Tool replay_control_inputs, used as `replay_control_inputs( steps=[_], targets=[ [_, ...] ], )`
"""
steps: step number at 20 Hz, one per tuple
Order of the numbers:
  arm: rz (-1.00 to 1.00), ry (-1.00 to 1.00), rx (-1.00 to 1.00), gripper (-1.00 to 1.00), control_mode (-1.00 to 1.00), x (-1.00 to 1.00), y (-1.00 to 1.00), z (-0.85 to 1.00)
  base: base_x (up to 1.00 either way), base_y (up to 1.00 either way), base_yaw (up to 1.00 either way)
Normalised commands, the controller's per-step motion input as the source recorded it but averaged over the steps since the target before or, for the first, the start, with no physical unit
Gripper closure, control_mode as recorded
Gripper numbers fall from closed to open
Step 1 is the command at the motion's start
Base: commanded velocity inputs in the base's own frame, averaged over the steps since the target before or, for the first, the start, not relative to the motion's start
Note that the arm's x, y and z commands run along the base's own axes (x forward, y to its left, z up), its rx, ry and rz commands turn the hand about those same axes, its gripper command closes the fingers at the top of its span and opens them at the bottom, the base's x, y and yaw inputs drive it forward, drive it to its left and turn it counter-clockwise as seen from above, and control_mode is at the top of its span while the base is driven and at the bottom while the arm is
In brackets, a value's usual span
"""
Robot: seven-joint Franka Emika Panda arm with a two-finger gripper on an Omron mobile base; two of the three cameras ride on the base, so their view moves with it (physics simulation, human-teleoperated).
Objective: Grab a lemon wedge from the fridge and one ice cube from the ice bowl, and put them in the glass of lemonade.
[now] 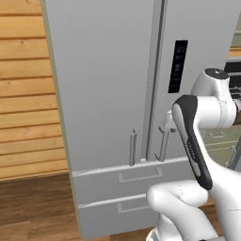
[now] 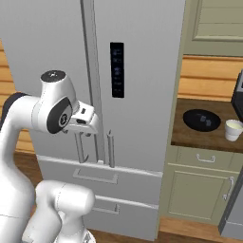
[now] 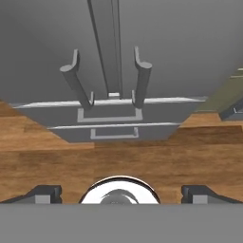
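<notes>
We were in a home kitchen. A tall grey fridge (image 2: 137, 95) with two doors, bar handles (image 3: 142, 80) and two drawers (image 1: 136, 176) below stood against a wall of warm wooden planks (image 1: 26, 94), on a wood floor (image 3: 118, 161). Beside it ran beige-green cabinets (image 2: 197, 192) under a dark wooden bench (image 2: 187, 130) that carried a black bowl (image 2: 201, 119) and a whitish tumbler (image 2: 233, 129). A dark appliance (image 2: 237, 97) at the bench's far edge was perhaps a microwave; we saw too little of it to tell.
</notes>
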Motion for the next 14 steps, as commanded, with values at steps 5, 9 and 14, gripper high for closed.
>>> replay_control_inputs(
  steps=[5, 9, 14],
  targets=[
    [0.0, 0.05, 0.01, -1.0, -1.0, 0.34, 0.0, -0.48, 0.0, 0.0, 0.0],
    [0.0, 0.01, 0.02, -1.0, -1.0, 0.28, -0.07, -0.27, 0.0, 0.0, 0.0],
    [0.0, -0.01, 0.01, -1.0, -1.0, 0.34, -0.14, 0.0, 0.0, 0.0, 0.0]
  ],
)
